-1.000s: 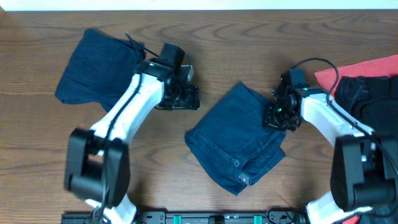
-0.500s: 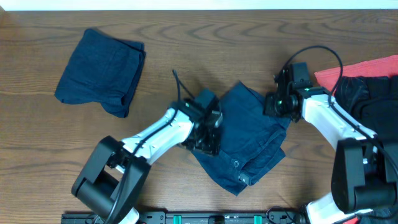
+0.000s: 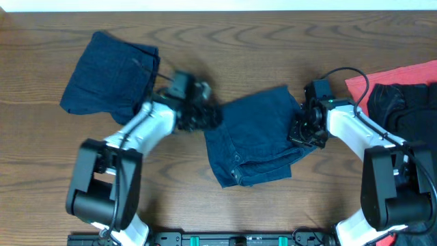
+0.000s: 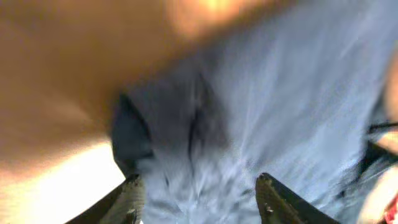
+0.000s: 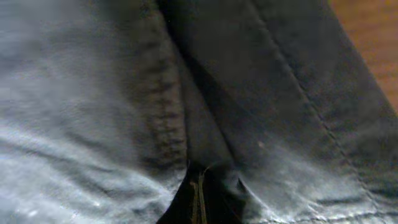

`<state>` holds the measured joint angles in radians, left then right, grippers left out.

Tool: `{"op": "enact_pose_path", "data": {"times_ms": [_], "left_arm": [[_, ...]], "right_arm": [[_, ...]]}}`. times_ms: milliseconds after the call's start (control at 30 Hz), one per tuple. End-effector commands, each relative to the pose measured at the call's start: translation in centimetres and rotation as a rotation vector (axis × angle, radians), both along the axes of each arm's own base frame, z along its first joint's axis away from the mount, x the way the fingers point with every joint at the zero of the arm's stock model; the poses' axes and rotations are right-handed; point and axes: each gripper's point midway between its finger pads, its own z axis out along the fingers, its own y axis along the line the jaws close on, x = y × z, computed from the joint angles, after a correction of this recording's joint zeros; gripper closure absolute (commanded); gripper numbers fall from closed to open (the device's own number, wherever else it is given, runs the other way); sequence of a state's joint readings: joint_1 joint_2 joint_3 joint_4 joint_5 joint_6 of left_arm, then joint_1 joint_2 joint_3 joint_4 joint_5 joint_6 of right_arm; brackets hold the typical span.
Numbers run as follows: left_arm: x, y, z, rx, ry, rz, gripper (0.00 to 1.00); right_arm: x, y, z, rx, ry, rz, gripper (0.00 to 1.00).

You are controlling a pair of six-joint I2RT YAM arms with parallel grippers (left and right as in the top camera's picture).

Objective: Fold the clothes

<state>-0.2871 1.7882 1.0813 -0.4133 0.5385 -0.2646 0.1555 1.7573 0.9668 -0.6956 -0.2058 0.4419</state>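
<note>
Well, a brown wood table (image 3: 273, 41) runs under everything. A navy bundle (image 3: 109, 75) sits at ten o'clock, with a red cloth (image 3: 403, 74) and black clothes (image 3: 410, 113) at three. The shorts (image 3: 256, 140) lie crumpled in the middle. My left claw (image 3: 208, 116) hangs at their ten o'clock corner, fingers apart, with denim filling its blurred view; whether it touches I cannot tell. My right claw (image 3: 304, 133) is pinched tight on their three o'clock edge, cloth puckering at its tips.

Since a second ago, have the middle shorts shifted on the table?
Yes. The middle shorts have swung round: their lowest corner now sits farther from the base rail at the near edge.
</note>
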Motion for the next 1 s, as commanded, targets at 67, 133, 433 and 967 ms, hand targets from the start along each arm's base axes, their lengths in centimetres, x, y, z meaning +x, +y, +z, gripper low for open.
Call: {"op": "enact_pose_path", "data": {"times_ms": [67,133,433,967], "left_arm": [[1.3,0.6,5.3,-0.093,0.022,0.025,0.28],[0.1,1.0,5.5,-0.084,0.069,0.032,0.23],[-7.0,2.1,1.0,-0.015,0.347,0.049,0.18],[-11.4,-4.2,-5.0,-0.128,0.377,0.125,0.11]], "right_arm": [[1.5,3.4,4.3,0.157,-0.194,0.208,0.99],[1.7,3.8,4.6,0.169,-0.216,0.233,0.98],[0.5,4.6,0.9,0.140,-0.109,0.231,0.99],[0.0,4.5,-1.2,0.140,-0.038,0.198,0.99]]}}
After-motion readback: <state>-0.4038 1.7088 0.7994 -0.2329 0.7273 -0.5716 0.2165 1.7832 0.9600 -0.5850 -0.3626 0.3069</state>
